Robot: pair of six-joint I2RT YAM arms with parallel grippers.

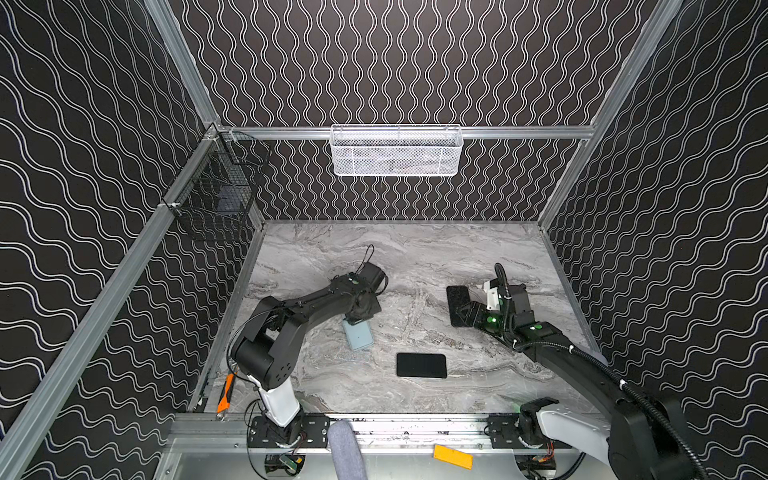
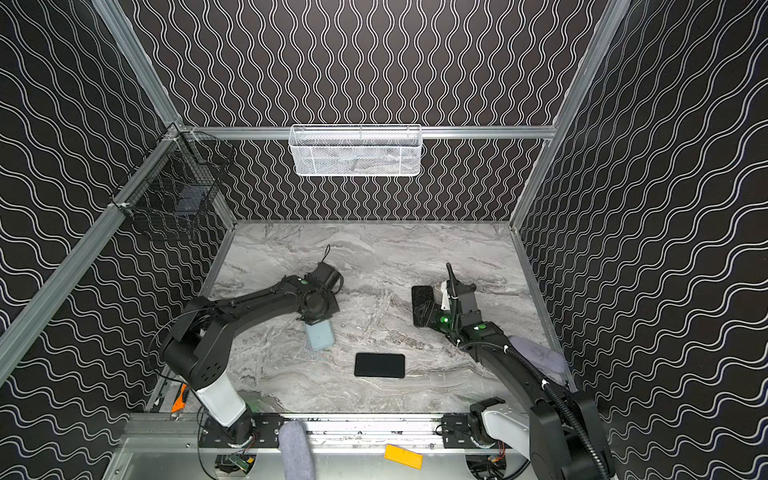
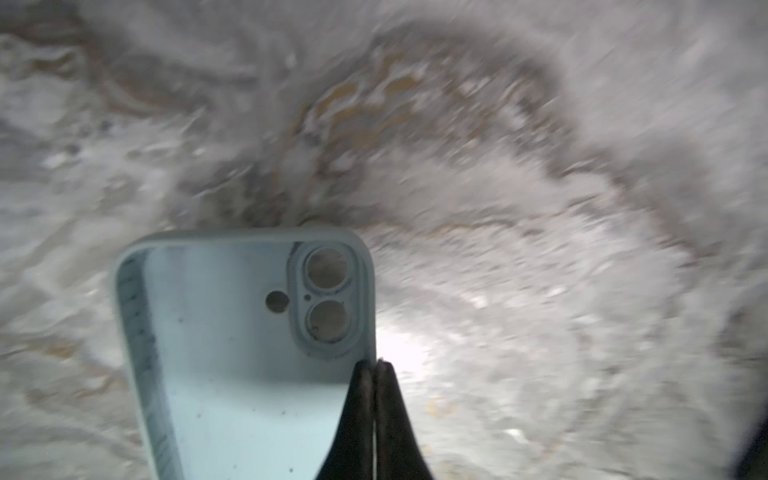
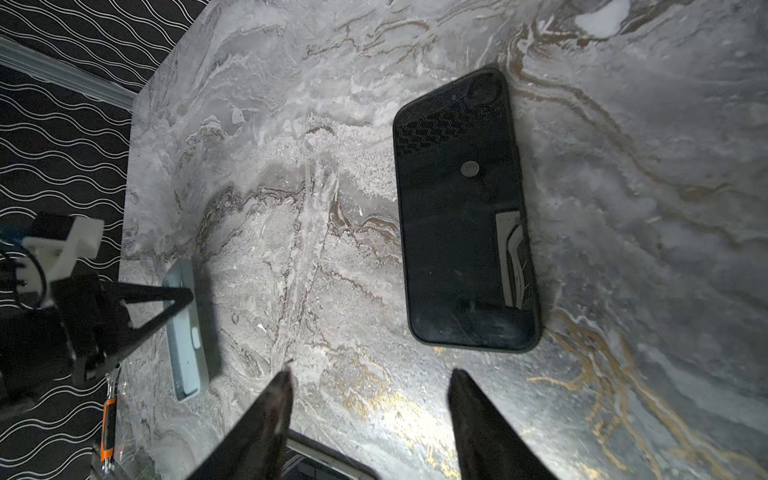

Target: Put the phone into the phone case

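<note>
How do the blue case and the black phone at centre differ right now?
The blue case is pale and hollow, open side up; the phone is a black slab. The left gripper pinches the case's rim; the phone lies free. In both top views the case runs front to back, the phone sideways. Sizes look alike.

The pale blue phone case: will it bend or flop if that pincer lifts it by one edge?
Probably sags a bit: the left pincer pinches just one thin side wall of the phone case. Likely light, being an empty shell. Its matte look suggests little slipping.
</note>
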